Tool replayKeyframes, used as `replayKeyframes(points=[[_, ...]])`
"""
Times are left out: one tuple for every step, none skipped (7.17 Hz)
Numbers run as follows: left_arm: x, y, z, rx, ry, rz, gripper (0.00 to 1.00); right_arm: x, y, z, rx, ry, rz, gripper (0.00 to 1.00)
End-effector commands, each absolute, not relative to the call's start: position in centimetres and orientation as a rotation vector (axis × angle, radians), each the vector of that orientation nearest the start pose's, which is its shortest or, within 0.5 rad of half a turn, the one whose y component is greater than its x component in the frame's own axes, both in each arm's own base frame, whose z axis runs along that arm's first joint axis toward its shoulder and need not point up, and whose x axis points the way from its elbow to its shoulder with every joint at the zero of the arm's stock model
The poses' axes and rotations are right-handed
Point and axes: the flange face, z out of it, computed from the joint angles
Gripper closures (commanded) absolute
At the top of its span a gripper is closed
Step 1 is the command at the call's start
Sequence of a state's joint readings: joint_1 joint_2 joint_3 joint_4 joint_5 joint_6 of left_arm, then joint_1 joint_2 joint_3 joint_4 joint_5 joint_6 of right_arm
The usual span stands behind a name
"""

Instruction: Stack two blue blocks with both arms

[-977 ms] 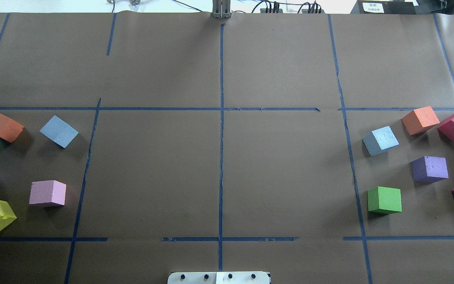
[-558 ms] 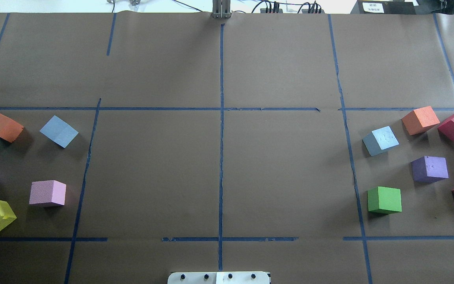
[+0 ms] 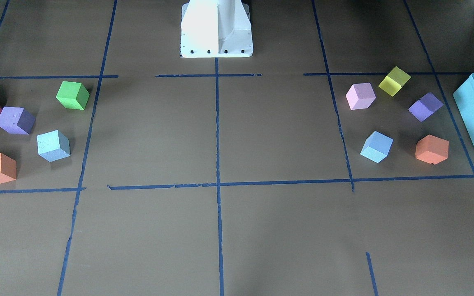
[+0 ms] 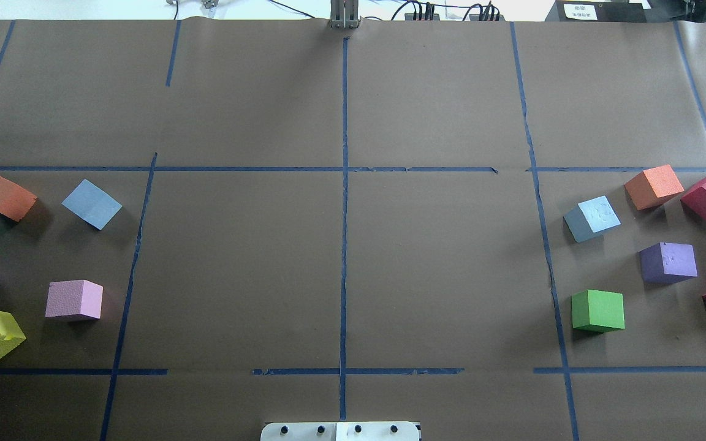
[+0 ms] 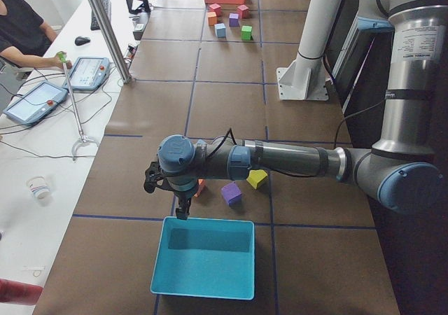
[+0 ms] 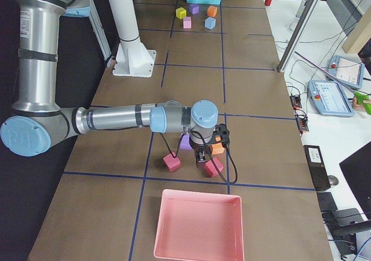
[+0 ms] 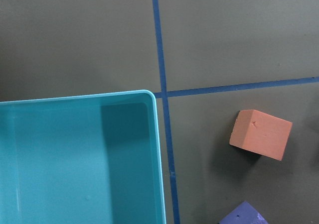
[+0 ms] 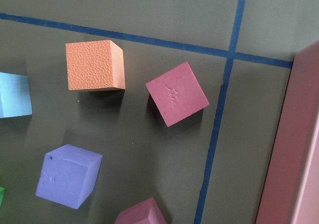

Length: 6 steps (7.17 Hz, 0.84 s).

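Pale sky-blue foam cube (image 4: 92,204) well apart from second sky-blue foam cube (image 4: 592,218) | left hand (image 5: 182,210), right hand (image 6: 201,156): you cannot tell grip

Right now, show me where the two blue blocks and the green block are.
left blue block (image 4: 92,204), overhead view, middle of its top face.
right blue block (image 4: 599,214), overhead view, on its pale top face.
green block (image 4: 599,309), overhead view, middle of its top face.
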<state>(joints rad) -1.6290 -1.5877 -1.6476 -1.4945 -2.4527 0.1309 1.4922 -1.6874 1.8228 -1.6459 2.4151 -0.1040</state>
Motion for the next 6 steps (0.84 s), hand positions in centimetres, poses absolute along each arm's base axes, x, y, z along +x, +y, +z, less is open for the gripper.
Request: replayKeyframes(points=[[-8.5,-49.4,61.2,0.098,0.88,0.073,0.0,-3.8,-47.4,55.2,0.066,-0.885,-0.19,0.0],[-8.5,-49.4,61.2,0.1,0.88,0.074,0.0,-7.6,-49.5,51.8,0.061,-0.898,-0.124,0.0],[-8.5,-49.4,61.2,0.1,0.88,0.074,0.0,-10.5,-51.2,48.9,0.064,-0.873,-0.059,0.0],[-8.5,-49.5,61.1,0.1,0.881,0.074,0.0,-14.0,-51.9,47.0,0.041,-0.859,-0.017,0.01],[-8.5,-49.5,61.1,0.101,0.88,0.075,0.0,-18.7,-51.6,45.7,0.02,-0.838,-0.029,0.01],[-8.4,-49.5,61.0,0.102,0.881,0.077,0.0,-22.2,-51.0,46.1,0.041,-0.769,-0.077,0.01]])
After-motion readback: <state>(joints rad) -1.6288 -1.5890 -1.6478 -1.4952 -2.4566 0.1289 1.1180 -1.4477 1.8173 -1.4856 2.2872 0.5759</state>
